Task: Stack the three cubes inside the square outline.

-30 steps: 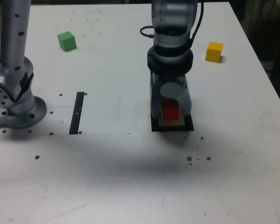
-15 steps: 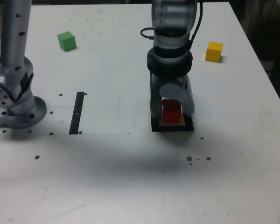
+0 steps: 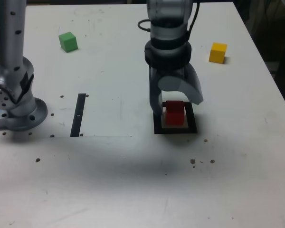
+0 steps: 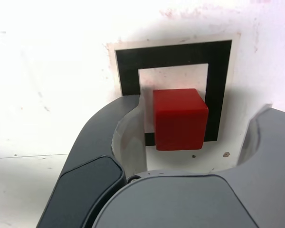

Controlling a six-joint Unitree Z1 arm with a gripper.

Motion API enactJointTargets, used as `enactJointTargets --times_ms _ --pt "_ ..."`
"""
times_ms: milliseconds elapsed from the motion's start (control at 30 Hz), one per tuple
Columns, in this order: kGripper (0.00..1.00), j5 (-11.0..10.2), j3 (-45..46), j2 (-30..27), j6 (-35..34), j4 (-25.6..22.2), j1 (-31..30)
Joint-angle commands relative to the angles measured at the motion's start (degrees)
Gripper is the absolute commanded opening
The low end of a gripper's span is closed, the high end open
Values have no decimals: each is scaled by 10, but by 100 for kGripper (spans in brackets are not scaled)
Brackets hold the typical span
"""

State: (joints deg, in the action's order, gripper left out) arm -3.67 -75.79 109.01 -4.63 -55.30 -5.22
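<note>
The red cube (image 3: 175, 113) (image 4: 179, 118) rests inside the black square outline (image 3: 192, 128) (image 4: 173, 54) on the white table. My gripper (image 3: 176, 102) (image 4: 192, 137) hangs just above it, open, its grey jaws spread to either side of the cube and touching nothing. The green cube (image 3: 68, 41) sits far back at the exterior view's left. The yellow cube (image 3: 218, 52) sits back at the exterior view's right. Neither shows in the wrist view.
The arm's grey base (image 3: 14, 102) stands at the exterior view's left edge. A thin black strip (image 3: 79, 115) lies on the table between the base and the outline. Small dark specks (image 3: 202, 161) dot the near table surface.
The jaws have opened and let go of the red cube, which stays in the outline. The gripper has risen and drawn back slightly.
</note>
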Motion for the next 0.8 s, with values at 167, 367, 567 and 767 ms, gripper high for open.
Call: enactJointTargets --times_ms 167,367,567,767 --pt "99 -7 -5 -24 28 -22 29" --pt "99 -14 -12 -27 55 -40 53" --pt "99 -12 -28 -26 115 -43 82" --pt "99 -8 -45 -20 182 -47 116"
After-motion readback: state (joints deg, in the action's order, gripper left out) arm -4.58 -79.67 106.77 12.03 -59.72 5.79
